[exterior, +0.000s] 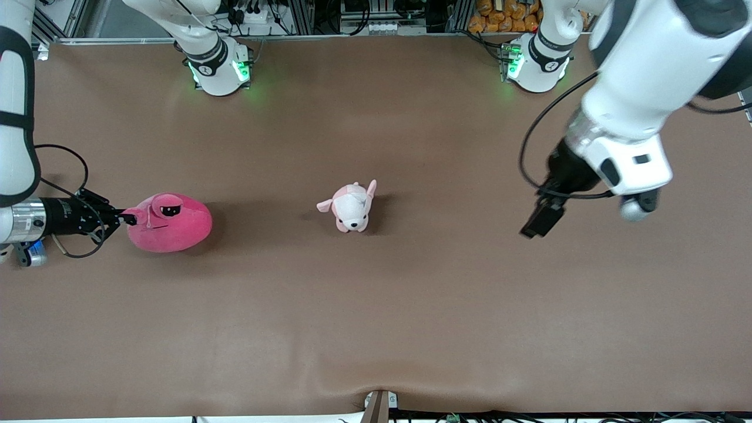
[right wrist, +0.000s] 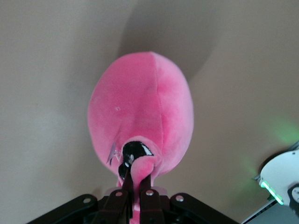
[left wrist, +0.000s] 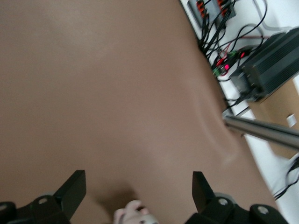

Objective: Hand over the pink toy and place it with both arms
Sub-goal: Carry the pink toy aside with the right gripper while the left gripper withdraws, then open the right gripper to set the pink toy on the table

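The pink toy (exterior: 170, 223), a round hot-pink plush with dark eyes, is held up above the brown table toward the right arm's end. My right gripper (exterior: 130, 220) is shut on the toy's snout at its edge. In the right wrist view the fingers (right wrist: 148, 183) pinch a fold of pink plush (right wrist: 140, 116) near the dark eye. My left gripper (exterior: 540, 218) hangs open and empty over the table toward the left arm's end. In the left wrist view its gripper (left wrist: 139, 189) is wide open above bare table.
A small pale pink-and-white plush dog (exterior: 351, 207) lies at the table's middle; its top shows in the left wrist view (left wrist: 133, 213). Cables and boxes (left wrist: 261, 65) line the table edge. The right arm's base (exterior: 217, 64) and left arm's base (exterior: 537, 61) stand at the back.
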Available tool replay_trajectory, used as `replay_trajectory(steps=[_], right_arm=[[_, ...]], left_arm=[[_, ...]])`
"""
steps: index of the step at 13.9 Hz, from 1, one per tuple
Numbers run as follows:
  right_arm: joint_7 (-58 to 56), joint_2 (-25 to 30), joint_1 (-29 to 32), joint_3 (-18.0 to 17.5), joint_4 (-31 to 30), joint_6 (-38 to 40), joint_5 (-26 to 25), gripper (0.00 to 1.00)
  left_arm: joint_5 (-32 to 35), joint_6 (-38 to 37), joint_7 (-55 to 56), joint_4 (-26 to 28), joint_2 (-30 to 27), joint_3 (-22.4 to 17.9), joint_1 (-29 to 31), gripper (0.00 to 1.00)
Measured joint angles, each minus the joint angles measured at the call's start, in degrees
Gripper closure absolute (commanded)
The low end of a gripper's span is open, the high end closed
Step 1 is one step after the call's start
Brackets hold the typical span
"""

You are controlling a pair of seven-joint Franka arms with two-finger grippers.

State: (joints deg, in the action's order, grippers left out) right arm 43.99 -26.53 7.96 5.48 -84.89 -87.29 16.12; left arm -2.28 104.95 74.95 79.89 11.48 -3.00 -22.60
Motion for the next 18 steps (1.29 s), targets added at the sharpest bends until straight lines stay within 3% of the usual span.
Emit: replay_trajectory(steps=[5, 6, 7, 11, 18], right_arm=[[-4.2, -3.6, 2.2, 0.0, -0.1, -2.0, 0.4, 1.0], [-4.2, -3.9, 2.2, 0.0, -0.1, -2.1, 0.6, 0.46], [-4.2, -4.1, 2.2, 0.0, -0.1, -2.2, 0.7, 0.0], [-4.3, -4.0, 2.3, -0.5, 2.5, -0.7, 1.3, 0.0], [-4.4, -1.6, 0.2, -2.9, 19.5, 13.2, 2.6, 0.0]], left_arm=[[-0.2, -7.8, -28.7, 11.3, -11.2, 1.1, 7.9, 0.0], [-0.2, -9.4, -34.8, 12.1, -12.2, 1.1, 9.5, 0.0], [-0.2, -10.5, -40.2, 12.5, -12.7, 1.1, 10.8, 0.0], [-0.1, -13.3, -57.1, 12.8, -12.9, 1.1, 13.7, 0.0], [4.3, -19.2, -73.3, 12.8, -13.8, 5.2, 17.8, 0.0]])
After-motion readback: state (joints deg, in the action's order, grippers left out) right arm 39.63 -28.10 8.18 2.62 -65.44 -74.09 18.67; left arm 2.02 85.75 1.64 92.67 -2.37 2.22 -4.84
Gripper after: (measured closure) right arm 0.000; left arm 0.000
